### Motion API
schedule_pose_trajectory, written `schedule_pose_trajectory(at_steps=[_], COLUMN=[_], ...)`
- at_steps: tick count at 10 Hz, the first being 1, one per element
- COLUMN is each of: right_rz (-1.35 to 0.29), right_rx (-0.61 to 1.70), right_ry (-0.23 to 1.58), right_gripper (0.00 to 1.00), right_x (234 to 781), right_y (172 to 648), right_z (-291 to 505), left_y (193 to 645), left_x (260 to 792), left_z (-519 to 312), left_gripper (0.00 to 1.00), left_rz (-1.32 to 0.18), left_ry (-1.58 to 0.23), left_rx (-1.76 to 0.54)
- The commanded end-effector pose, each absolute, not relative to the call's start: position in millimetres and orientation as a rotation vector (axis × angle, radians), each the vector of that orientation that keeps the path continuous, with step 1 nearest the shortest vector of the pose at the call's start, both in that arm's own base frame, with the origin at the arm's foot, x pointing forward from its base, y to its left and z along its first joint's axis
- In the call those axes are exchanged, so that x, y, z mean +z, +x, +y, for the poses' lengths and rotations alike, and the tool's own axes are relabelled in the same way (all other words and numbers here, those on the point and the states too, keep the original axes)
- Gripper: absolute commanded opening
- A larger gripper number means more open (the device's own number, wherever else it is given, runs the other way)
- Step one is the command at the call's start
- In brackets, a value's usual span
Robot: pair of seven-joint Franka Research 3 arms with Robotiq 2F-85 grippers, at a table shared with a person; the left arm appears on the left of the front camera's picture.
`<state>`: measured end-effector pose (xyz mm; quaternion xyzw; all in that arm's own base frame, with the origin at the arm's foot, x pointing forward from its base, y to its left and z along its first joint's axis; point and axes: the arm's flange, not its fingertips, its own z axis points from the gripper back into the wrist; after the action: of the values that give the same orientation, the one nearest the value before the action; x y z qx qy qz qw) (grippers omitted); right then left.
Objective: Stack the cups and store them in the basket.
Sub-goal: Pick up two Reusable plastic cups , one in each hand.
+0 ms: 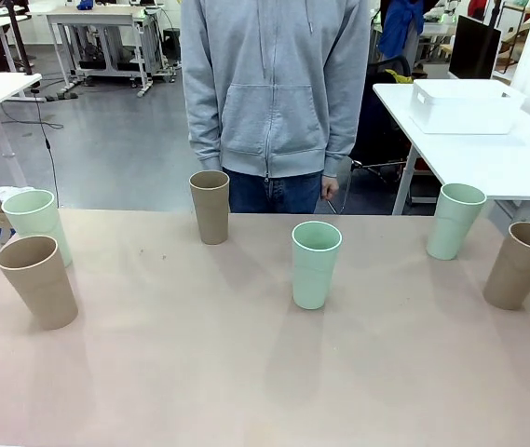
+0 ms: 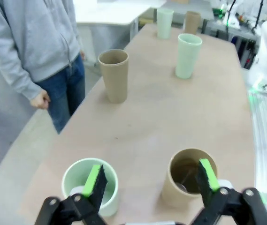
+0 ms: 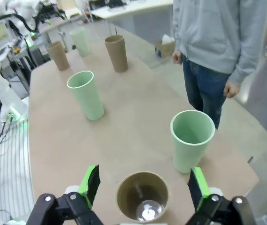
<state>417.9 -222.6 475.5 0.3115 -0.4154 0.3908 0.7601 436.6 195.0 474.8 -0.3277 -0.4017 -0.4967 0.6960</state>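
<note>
Left gripper (image 2: 151,173) and right gripper (image 3: 144,177) are hovering wide open above the end cups (image 1: 39,279), probably readying to start stacking.

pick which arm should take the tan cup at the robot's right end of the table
Right: its open gripper hangs over that tan cup, with the cup's mouth framed between its jaws.

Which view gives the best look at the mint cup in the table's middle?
The front view: the middle mint cup stands whole, close and centred. Both wrist views show it whole too, but off to one side.
</note>
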Motion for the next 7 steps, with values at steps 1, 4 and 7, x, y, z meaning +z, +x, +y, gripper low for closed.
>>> schedule_pose_trajectory(at_steps=[1,4,7], right_rz=[-0.977,-1.034,-1.047], right_rx=[0.886,0.956,0.876], right_ry=[0.782,0.901,0.896], right_gripper=[1.00,1.00,1.00], right_x=[449,409,379], right_y=[450,462,469], right_z=[-270,-307,-298], left_y=[464,486,497], left_x=[456,406,377], left_z=[244,290,286], left_gripper=[1.00,1.00,1.00], left_rz=[-0.977,-1.123,-1.086], left_ry=[-0.845,-0.982,-0.979], left_rx=[-1.090,-1.118,-1.060])
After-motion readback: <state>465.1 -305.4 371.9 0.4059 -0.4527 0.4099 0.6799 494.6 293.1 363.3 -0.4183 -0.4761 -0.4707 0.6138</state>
